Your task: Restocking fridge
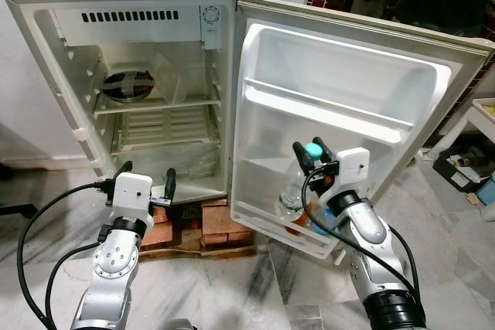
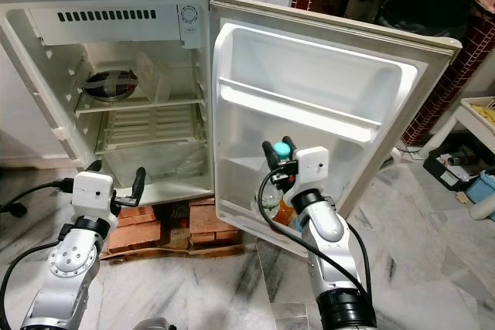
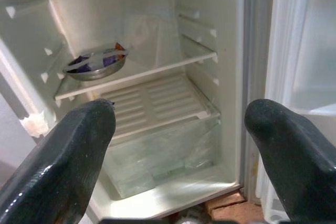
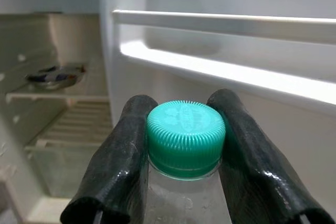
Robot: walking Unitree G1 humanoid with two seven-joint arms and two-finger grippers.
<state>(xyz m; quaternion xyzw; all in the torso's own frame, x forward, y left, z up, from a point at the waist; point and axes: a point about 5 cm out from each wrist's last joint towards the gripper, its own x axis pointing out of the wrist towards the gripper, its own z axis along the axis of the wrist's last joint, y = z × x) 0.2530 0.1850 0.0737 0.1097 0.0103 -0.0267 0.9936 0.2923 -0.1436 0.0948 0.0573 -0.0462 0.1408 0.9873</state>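
A small white fridge [image 1: 139, 5] stands open, its door [image 1: 348, 106] swung to the right. My right gripper [image 1: 311, 152] is shut on the teal cap [image 4: 185, 139] of a clear plastic bottle [image 1: 292, 187] that stands in the door's bottom shelf [image 1: 263, 226]. An orange item [image 1: 298, 226] sits beside the bottle in that shelf. My left gripper [image 1: 147, 179] is open in front of the fridge's lower compartment, its fingers [image 3: 63, 156] apart with nothing between them. A metal bowl [image 1: 126, 86] rests on the upper fridge shelf.
The fridge rests on red bricks [image 1: 209, 226] over a marble floor [image 1: 232, 291]. A clear crisper drawer [image 3: 157, 156] sits at the fridge bottom. Boxes and a blue container [image 1: 487, 187] lie at the far right. A black cable [image 1: 31, 229] loops beside my left arm.
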